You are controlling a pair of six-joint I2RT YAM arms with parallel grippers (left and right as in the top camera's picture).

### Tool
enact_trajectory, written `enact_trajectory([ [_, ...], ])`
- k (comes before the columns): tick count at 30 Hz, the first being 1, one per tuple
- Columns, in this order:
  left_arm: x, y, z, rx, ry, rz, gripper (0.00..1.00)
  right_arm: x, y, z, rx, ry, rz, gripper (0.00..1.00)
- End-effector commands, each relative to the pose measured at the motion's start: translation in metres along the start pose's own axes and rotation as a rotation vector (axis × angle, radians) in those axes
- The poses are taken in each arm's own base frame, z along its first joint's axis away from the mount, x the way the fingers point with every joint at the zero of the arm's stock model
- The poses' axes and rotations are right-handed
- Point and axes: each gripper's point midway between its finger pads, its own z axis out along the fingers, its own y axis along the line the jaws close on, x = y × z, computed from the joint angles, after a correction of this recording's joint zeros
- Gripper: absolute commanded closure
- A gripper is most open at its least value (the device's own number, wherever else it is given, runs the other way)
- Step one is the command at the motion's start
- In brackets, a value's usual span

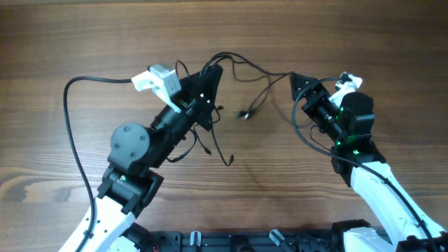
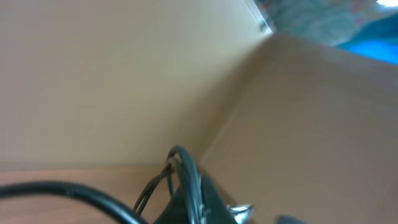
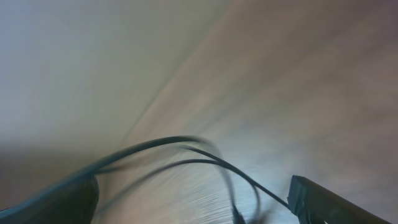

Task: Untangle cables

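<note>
Trouble brewing: left gripper (image 1: 211, 70) clamped on the cables (image 1: 245, 113) at eleven o'clock, strands trailing to the right gripper (image 1: 297, 82) at two o'clock, fingers spread around one. A hard pull could cinch the knot, or that loose strand could slip free. Wood-grain table (image 1: 350, 35); plain beige wall (image 2: 93, 74) beyond.

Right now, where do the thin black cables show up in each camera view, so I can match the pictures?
Overhead: the cables stretch across upper centre between left hand and right hand.
Left wrist: cables at bottom centre, looping up from the shut hand.
Right wrist: cables at lower middle, curving between the open fingers.
Shared landmark: the wood-grain table, also behind the right wrist's strands; left wrist too blurred.
</note>
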Motion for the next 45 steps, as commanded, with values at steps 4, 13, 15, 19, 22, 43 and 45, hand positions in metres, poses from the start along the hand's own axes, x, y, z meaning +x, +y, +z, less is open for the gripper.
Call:
enact_trajectory([
  [4,0.033,0.061,-0.011,-0.294,0.12,0.021,0.71,0.023,0.05,-0.008,-0.265,0.15,-0.182,0.0],
  [13,0.067,0.093,-0.03,-0.45,0.269,0.076,0.04,0.021,0.056,-0.013,-0.273,0.15,-0.179,0.01],
  [15,0.073,0.097,-0.034,-0.469,0.294,0.076,0.02,0.021,0.057,-0.013,-0.263,0.158,-0.182,0.0],
  [19,0.076,0.122,-0.051,-0.622,0.311,0.109,0.0,0.021,0.056,-0.012,-0.223,0.191,-0.191,0.01],
  [22,0.087,0.145,-0.078,-0.773,0.375,0.146,0.0,0.019,0.054,-0.012,-0.15,0.237,-0.242,0.0],
  [43,0.071,0.237,-0.213,-1.31,0.387,-0.143,0.0,0.02,0.085,-0.023,-0.1,0.351,-0.475,0.0],
  [45,0.071,0.237,-0.214,-1.313,0.388,-0.144,0.0,0.015,0.091,-0.022,-0.084,0.353,-0.474,0.0],
])
